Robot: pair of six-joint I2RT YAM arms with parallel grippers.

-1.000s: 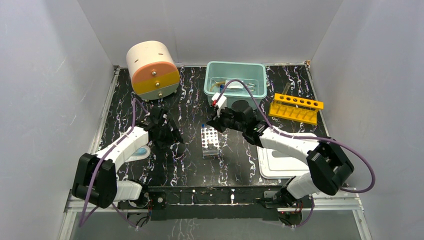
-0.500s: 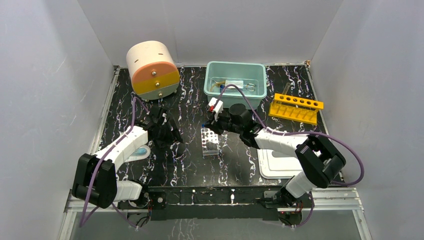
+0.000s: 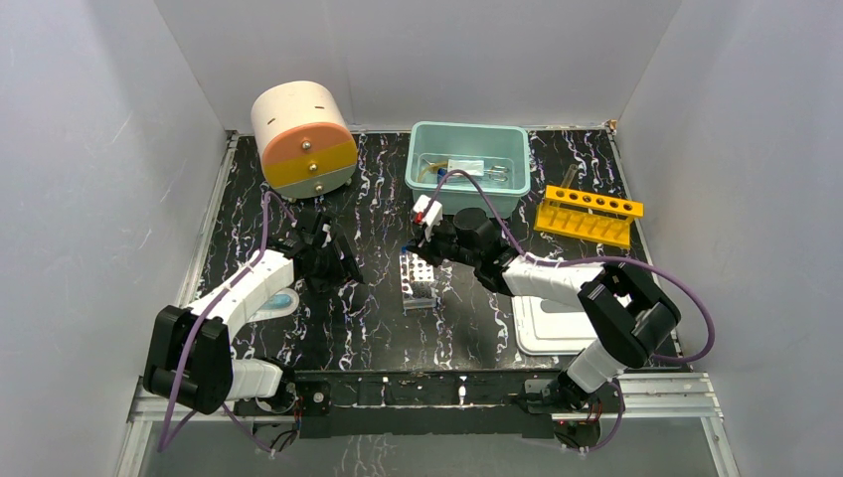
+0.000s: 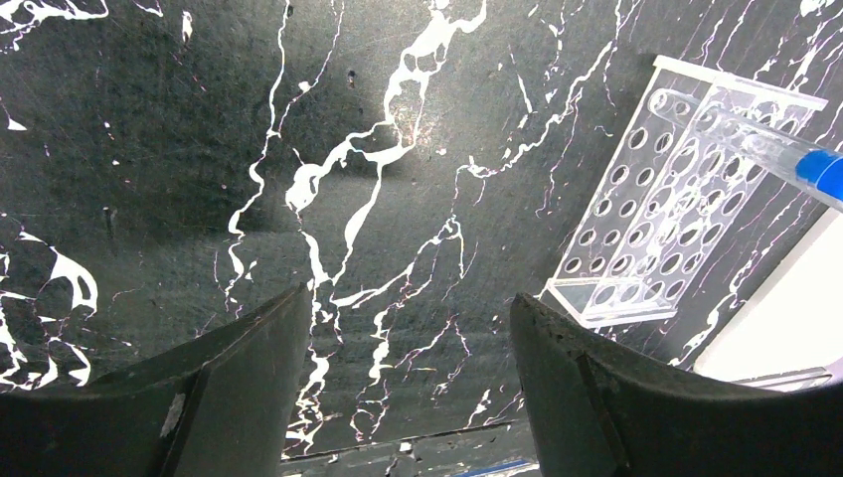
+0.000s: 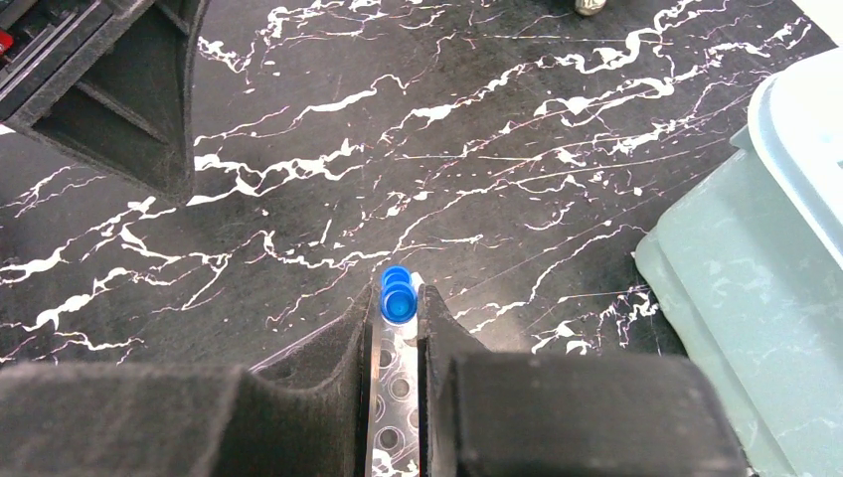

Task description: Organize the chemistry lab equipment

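Observation:
The clear well plate (image 3: 419, 282) lies flat at mid-table. A thin clear tube with a blue cap (image 5: 398, 296) is pinched in my right gripper (image 5: 398, 310), which is shut on it just above the plate's (image 5: 393, 397) far end. In the top view that gripper (image 3: 413, 248) hovers at the plate's far-left corner. My left gripper (image 4: 410, 308) is open with only bare marble table between its fingers. It sits left of the plate (image 4: 676, 199), and the capped tube (image 4: 785, 159) shows at that view's right edge. From above, the left gripper (image 3: 336, 260) is apart from the plate.
A teal bin (image 3: 416, 164) at the back holds several small lab items. Behind the left arm stands the cream-and-orange drum (image 3: 303, 139). The yellow holed rack (image 3: 587, 214) is at the back right, a white tray (image 3: 557, 323) at the front right. A pale blue item (image 3: 281, 301) lies by the left forearm.
My right arm has barely moved, lowering the tube a little over the far end of the well plate. The left arm has stayed put.

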